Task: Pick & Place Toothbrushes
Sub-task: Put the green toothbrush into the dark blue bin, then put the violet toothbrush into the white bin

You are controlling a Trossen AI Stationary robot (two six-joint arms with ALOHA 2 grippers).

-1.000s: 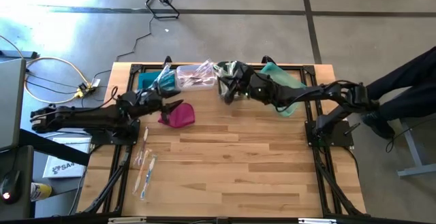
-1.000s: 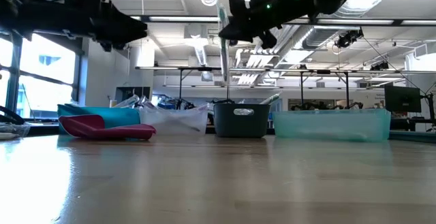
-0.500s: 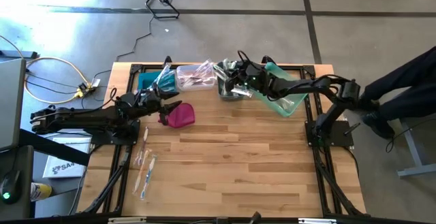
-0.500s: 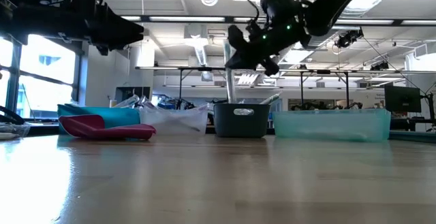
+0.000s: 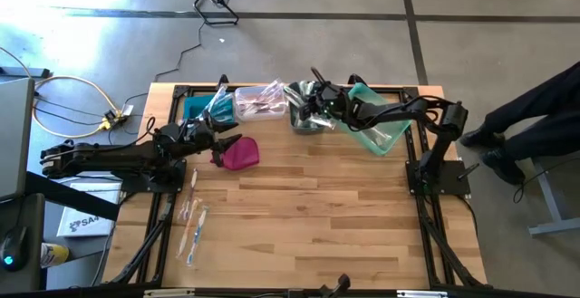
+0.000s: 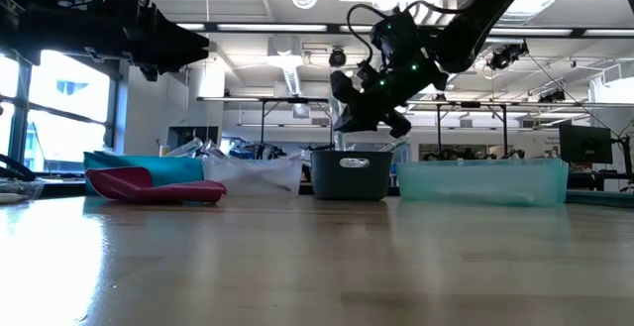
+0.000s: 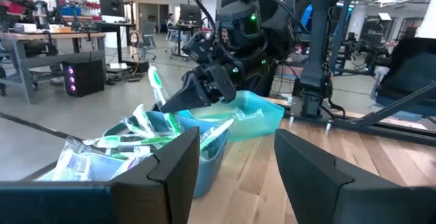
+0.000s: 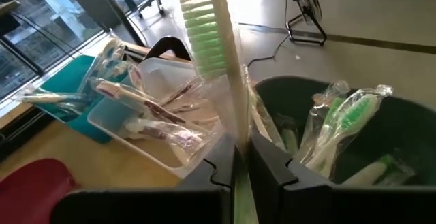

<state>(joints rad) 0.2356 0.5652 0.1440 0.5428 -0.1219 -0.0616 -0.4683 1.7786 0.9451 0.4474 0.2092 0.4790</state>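
Your table (image 5: 299, 216) carries a row of bins along its far edge: a teal bin (image 5: 385, 128) beneath the right forearm, a grey bin (image 5: 306, 119) directly under the right gripper (image 5: 308, 106), a clear bin (image 5: 258, 100) just beside that gripper toward the left arm, and a blue bin (image 5: 198, 108) beyond the left gripper (image 5: 227, 140). A magenta pouch (image 5: 237, 153) lies on the table well below the left gripper's fingers. Your right gripper is closed tight on a green-bristled toothbrush (image 8: 216, 40), clamped by the handle, head up and roughly upright, held over the grey bin, which already holds several wrapped toothbrushes (image 8: 344, 125). The clear bin next to it holds pink-handled ones (image 8: 146, 105). Your left gripper hangs over the table with its fingers partly open and holds nothing. A few loose toothbrushes (image 5: 192, 221) lie on the bare wood well apart from the left gripper, back toward the near edge.
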